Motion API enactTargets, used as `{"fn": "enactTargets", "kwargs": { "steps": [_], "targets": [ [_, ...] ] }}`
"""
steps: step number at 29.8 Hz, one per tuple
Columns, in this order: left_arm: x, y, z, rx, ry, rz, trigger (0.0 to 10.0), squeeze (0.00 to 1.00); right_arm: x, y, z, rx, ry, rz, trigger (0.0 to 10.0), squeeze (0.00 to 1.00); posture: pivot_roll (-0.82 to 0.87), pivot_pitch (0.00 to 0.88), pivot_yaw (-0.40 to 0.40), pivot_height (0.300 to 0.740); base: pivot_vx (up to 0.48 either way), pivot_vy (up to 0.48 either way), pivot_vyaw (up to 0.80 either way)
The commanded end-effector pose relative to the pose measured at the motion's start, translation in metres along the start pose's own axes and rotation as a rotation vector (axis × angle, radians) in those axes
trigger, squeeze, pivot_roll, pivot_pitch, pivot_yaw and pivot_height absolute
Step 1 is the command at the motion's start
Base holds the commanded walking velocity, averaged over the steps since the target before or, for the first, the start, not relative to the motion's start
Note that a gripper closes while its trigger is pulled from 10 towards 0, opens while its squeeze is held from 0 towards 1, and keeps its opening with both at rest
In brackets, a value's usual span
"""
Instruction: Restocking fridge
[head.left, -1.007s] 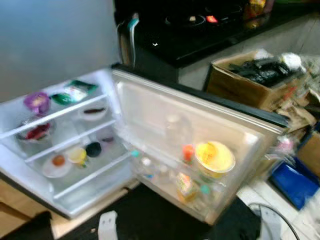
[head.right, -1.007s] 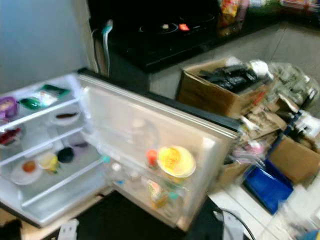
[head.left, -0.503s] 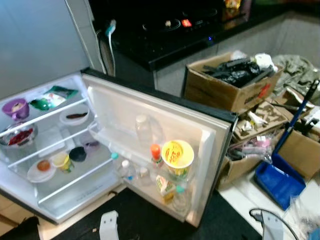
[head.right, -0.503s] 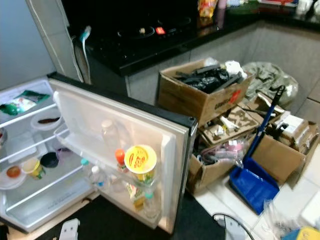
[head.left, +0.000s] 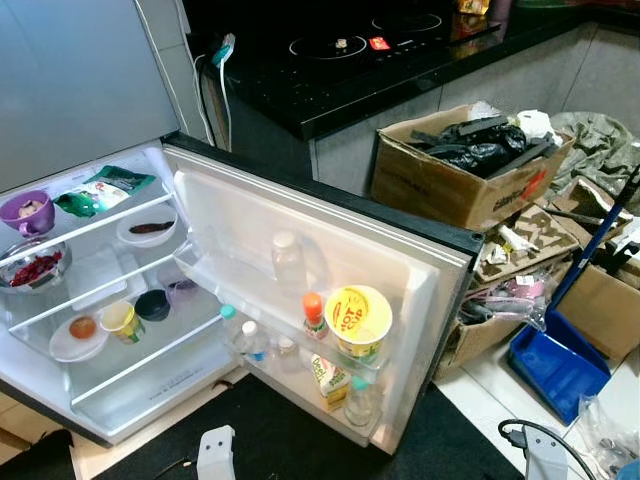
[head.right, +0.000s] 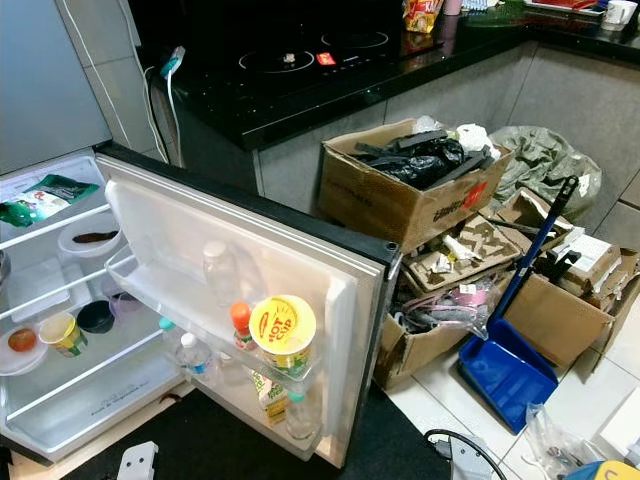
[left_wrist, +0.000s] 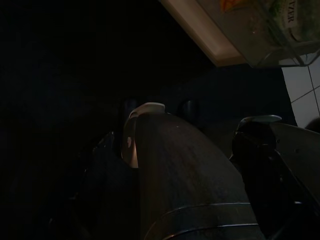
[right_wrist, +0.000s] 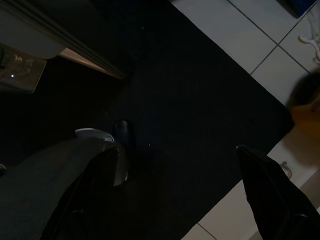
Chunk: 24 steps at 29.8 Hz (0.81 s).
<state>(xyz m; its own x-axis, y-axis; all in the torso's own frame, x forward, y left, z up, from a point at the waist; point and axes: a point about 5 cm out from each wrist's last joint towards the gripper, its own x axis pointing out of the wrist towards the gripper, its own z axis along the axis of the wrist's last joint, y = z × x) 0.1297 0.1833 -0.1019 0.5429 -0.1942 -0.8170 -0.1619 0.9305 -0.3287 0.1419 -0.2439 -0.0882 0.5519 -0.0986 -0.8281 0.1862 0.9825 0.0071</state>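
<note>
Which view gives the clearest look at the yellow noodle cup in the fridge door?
The right eye view: the noodle cup sits near mid-frame in the fridge door, its lid print sharp. The left eye view shows the same cup slightly smaller. The wrist views are dark, catching a bit of the door's lower edge.

Two silver-grey arm ends show: a pale blocky left wrist piece and a rounded right wrist housing trailing a looped black cable. Each wrist carries long matte-black fingers with plain black tips.
</note>
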Motion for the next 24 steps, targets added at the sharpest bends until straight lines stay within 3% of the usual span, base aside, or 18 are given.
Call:
{"fn": "enactTargets", "kwargs": {
  "steps": [1,4,24],
  "targets": [
    [-0.0013,0.0023,-0.0038,-0.001,0.016,0.012,10.0,0.0,0.0003,0.0021,-0.0009,0.01,0.004,0.001,10.0,0.0,-0.05,0.0,0.005,0.74,0.0,0.0,0.0],
    [-0.0013,0.0023,-0.0038,-0.001,0.016,0.012,10.0,0.0,0.0003,0.0021,-0.0009,0.009,0.004,0.001,10.0,0.0,-0.05,0.0,0.005,0.74,0.0,0.0,0.0],
    [0.0025,-0.0063,-0.0008,0.03,0.018,-0.012,10.0,0.0,0.0001,0.0002,-0.001,-0.012,0.015,0.0,10.0,0.0,-0.05,0.0,0.001,0.74,-0.408,0.0,0.0]
  ]
}}
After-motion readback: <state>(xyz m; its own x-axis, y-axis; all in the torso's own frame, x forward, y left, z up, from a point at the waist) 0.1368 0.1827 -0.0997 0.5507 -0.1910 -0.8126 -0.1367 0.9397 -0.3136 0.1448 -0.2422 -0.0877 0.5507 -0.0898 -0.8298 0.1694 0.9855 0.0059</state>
